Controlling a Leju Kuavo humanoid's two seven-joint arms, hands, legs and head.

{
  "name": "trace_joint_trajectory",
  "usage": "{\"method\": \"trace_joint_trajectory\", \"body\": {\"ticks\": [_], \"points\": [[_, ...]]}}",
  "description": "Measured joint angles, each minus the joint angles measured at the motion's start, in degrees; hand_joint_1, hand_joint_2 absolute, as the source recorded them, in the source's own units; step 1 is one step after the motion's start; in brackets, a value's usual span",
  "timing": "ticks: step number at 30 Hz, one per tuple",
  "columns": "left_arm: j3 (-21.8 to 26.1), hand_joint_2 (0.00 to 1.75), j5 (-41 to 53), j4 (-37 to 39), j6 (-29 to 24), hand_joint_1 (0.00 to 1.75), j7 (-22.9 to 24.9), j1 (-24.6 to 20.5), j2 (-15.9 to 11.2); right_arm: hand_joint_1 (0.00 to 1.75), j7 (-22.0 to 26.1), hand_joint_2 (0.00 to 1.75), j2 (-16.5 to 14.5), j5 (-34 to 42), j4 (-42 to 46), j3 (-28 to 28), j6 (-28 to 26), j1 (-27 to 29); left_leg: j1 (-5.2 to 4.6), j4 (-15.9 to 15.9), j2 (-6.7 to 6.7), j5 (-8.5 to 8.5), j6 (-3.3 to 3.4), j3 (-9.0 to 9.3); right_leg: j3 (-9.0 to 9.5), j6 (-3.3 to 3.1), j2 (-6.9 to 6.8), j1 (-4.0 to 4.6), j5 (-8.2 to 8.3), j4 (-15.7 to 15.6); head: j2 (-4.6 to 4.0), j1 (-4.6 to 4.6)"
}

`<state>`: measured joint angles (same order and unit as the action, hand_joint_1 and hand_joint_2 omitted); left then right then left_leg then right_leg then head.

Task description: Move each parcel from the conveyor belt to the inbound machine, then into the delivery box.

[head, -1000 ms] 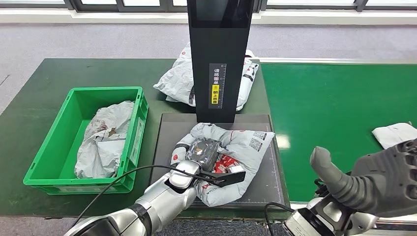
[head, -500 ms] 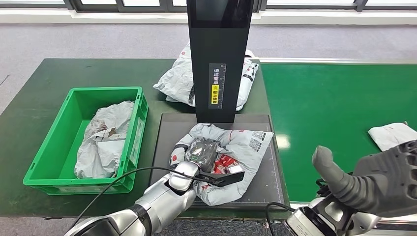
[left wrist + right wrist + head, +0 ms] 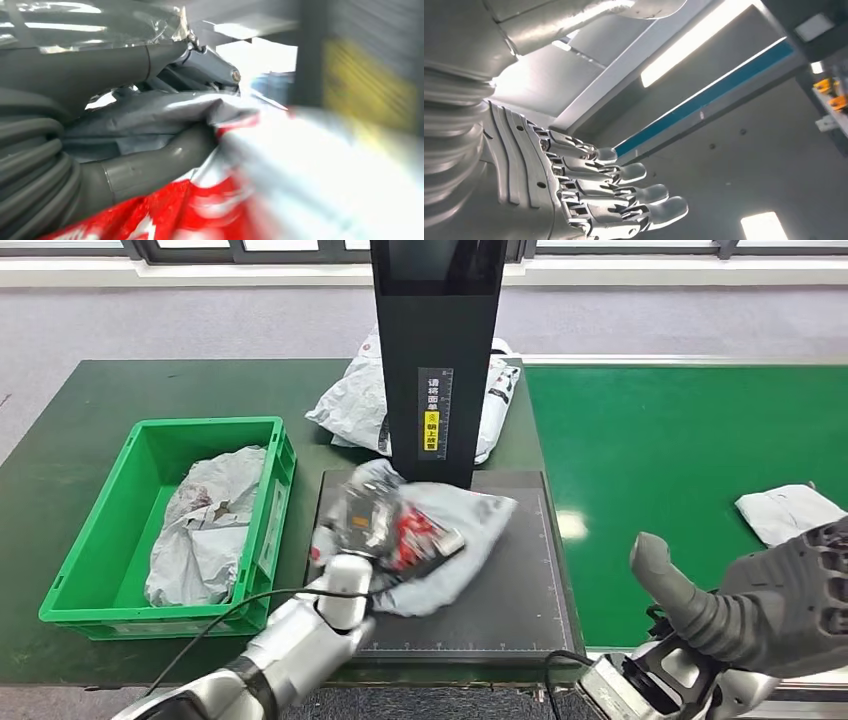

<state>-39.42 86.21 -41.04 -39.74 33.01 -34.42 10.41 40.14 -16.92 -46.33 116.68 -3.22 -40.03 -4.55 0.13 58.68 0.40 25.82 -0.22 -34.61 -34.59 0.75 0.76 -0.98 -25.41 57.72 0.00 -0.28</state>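
My left hand (image 3: 362, 520) grips a grey parcel with red print (image 3: 452, 532) over the left half of the inbound machine's black platform (image 3: 510, 592); the parcel hangs crumpled from the hand. In the blurred left wrist view the thumb and fingers (image 3: 155, 162) pinch the parcel's grey and red film (image 3: 295, 190). The green delivery box (image 3: 272, 502) stands just left of the platform with a grey parcel (image 3: 200, 530) inside. Another white parcel (image 3: 785, 512) lies on the green conveyor belt (image 3: 680, 440) at the right. My right hand (image 3: 765, 610) is raised at the lower right, fingers apart and holding nothing (image 3: 589, 200).
The machine's black column (image 3: 435, 360) rises at the back of the platform. A further grey parcel (image 3: 345, 405) lies behind it on the dark green table (image 3: 150, 390). A black cable (image 3: 230, 615) loops along my left arm.
My left hand has pulled the parcel up and to the left, from the platform's middle toward the green box. The right hand has stayed put. The view shifted slightly.
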Motion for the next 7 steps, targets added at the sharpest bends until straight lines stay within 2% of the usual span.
{"method": "trace_joint_trajectory", "body": {"ticks": [2, 5, 7], "points": [[0.81, 1.75, 0.83, -10.91, -0.33, 1.75, 2.79, 0.4, -3.24, 0.0, 0.0, 1.75, 0.01, -0.07, 0.01, 0.32, -0.02, 0.07, 0.03, -0.03, -0.1, -0.05, -0.05, -0.04, 0.0, -0.01, -0.07, 0.03, 0.0, 0.0, 0.0, 0.01], [2.5, 1.75, 0.89, -21.96, -0.39, 1.75, -0.23, 1.58, -6.22, 0.0, 0.01, 1.75, 0.01, -0.09, 0.02, 0.59, -0.02, 0.1, 0.06, -0.06, -0.37, -0.1, -0.08, -0.07, 0.07, -0.05, -0.34, 0.06, -0.04, 0.02, -0.01, 0.02], [3.68, 1.75, 0.9, -25.99, -0.39, 1.75, -1.77, 2.15, -7.33, 0.0, 0.01, 1.75, 0.01, 0.19, 0.02, 0.82, -0.01, 0.14, 0.07, -0.06, -0.38, -0.1, -0.09, -0.08, 0.07, -0.05, -0.35, 0.05, -0.04, 0.02, -0.01, 0.02]]}}
